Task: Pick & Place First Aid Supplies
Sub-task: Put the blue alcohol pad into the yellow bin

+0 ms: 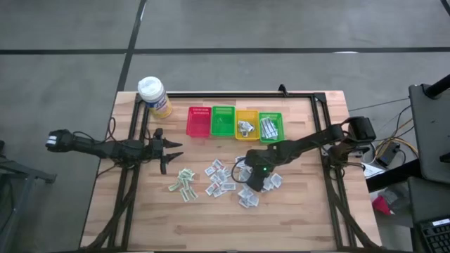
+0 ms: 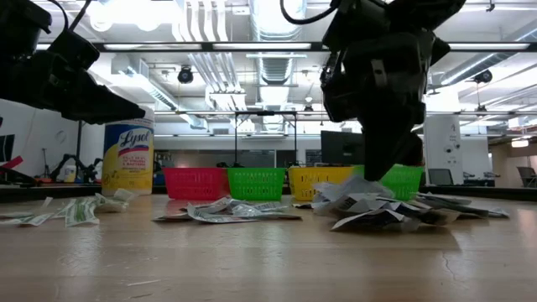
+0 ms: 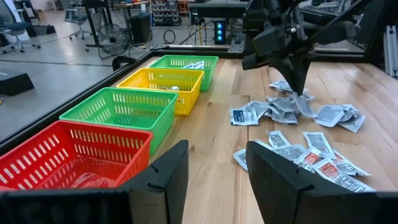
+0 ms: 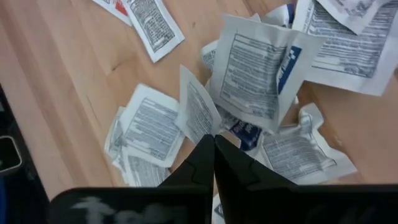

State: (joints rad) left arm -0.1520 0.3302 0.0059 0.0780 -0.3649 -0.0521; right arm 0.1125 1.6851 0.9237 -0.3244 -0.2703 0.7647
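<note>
Several small white first aid packets (image 1: 219, 179) lie scattered on the wooden table, in front of the row of baskets. My right gripper (image 4: 213, 148) hangs over the right-hand heap of packets (image 4: 292, 152), shut on one white packet (image 4: 198, 112). The same gripper appears in the left wrist view (image 3: 300, 87), pointing steeply down. My left gripper (image 3: 214, 177) waits open near the table's left edge (image 1: 169, 149), level, with nothing between its fingers. My right gripper pinches one white packet by its lower edge (image 4: 205, 132), only at the fingertips. The fingers come from above, slanting down. The packet stands on edge off the fingertips, just above the heap; whether its far end rests on the other packets, I cannot tell.
Red (image 1: 199, 121), green (image 1: 223, 121), yellow (image 1: 247, 125) and a second green basket (image 1: 271, 126) stand in a row at the far side. A yellow bottle with a white cap (image 1: 153, 96) stands at the far left corner. More packets (image 1: 184, 184) lie left of centre.
</note>
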